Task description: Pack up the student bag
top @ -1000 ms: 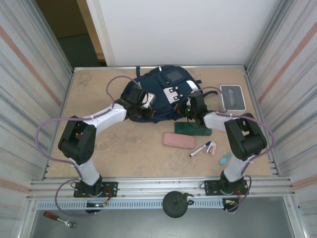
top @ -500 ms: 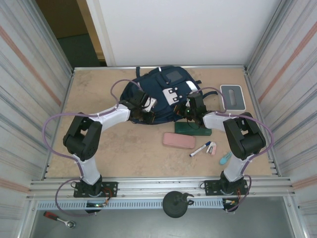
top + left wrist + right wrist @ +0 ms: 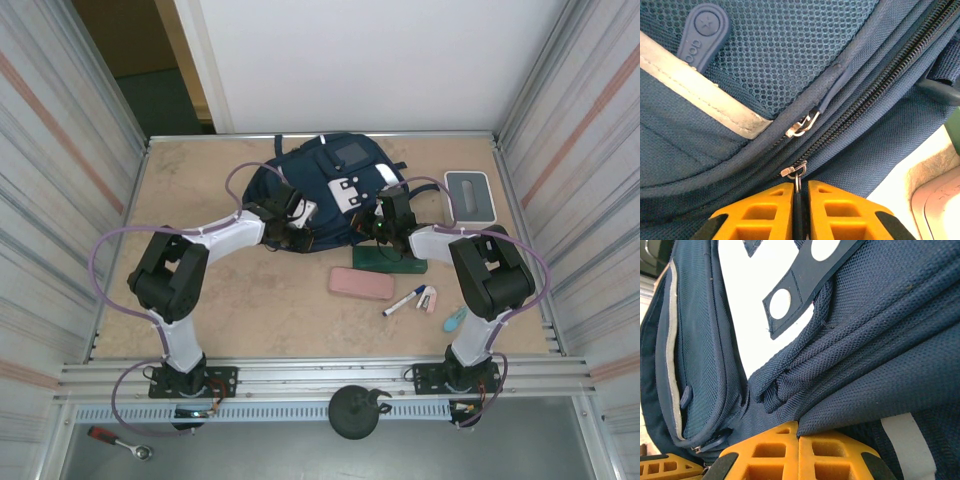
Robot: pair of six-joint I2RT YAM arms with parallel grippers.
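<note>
Bag (image 3: 335, 185) is pinched at 5 o'clock by R gripper (image 3: 798, 432), prob. as brace, while zip pull (image 3: 794, 171) at 7 o'clock is between L gripper's slightly open fingers.

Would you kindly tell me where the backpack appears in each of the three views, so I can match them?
Top external: backpack, back centre.
Left wrist: most of the frame, its zipper pull at the left end effector.
Right wrist: most of the frame, bunched above the right end effector.
Shared landmark: its pale stripe, in both wrist views.
</note>
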